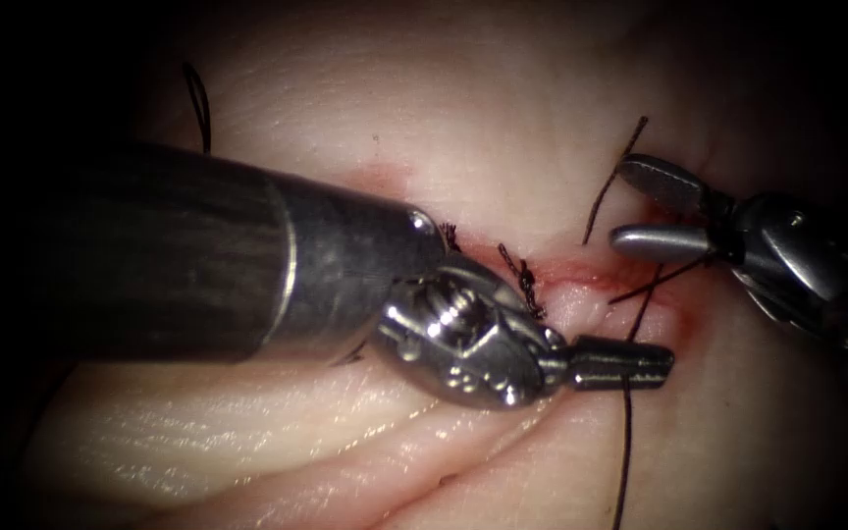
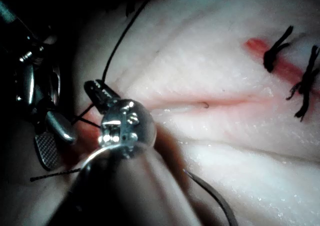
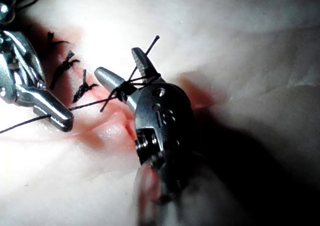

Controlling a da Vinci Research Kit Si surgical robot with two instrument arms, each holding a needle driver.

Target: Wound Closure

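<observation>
Currently, the thread [image 1: 626, 432] is clamped in the shut left tool [image 1: 630, 363] over the cut [image 1: 581, 280]; thread is wrapped around the open, empty right tool [image 1: 640, 206] farther right. The needle [image 2: 215, 196] is seen lying free on the tissue [image 1: 247, 442].

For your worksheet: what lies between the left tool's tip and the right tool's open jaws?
In the endoscope view, thread crosses the reddened cut in the tissue between left tool and right tool.

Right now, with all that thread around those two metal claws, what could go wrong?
The right tool has its jaws open with thread wound around them, so the thread might snag or slip off. The left tool is shut on the thread right over the cut; a hard pull could tear the tissue or strain the knots.
</observation>
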